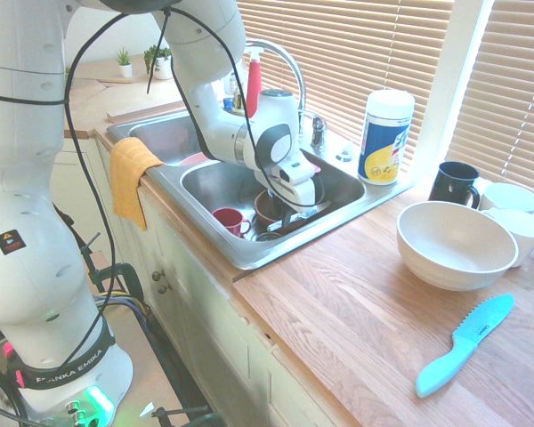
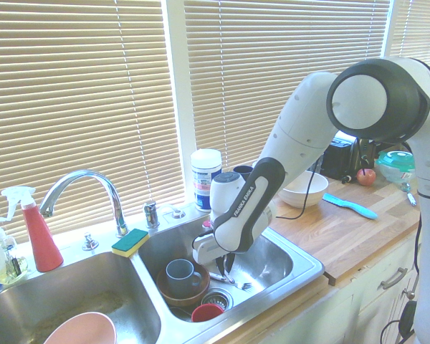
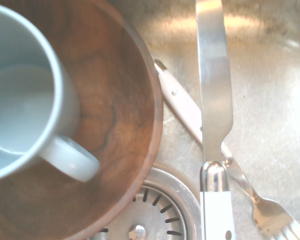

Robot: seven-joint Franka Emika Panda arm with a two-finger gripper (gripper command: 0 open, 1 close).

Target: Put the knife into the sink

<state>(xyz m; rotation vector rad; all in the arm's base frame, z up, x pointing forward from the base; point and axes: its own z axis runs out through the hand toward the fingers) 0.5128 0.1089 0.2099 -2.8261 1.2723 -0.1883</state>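
Note:
The knife, with a silver blade and a white handle, hangs close above the floor of the sink, over the drain. My gripper reaches down into that basin and is shut on the knife's handle; in the first exterior view the gripper is low in the basin nearest the counter. A white-handled fork lies on the sink floor under the blade. Beside the knife stands a wooden bowl with a grey-blue mug in it.
A red cup sits by the drain. The other basin holds a pink bowl. A faucet, sponge and spray bottle line the back. A turquoise knife, white bowl and black mug are on the counter.

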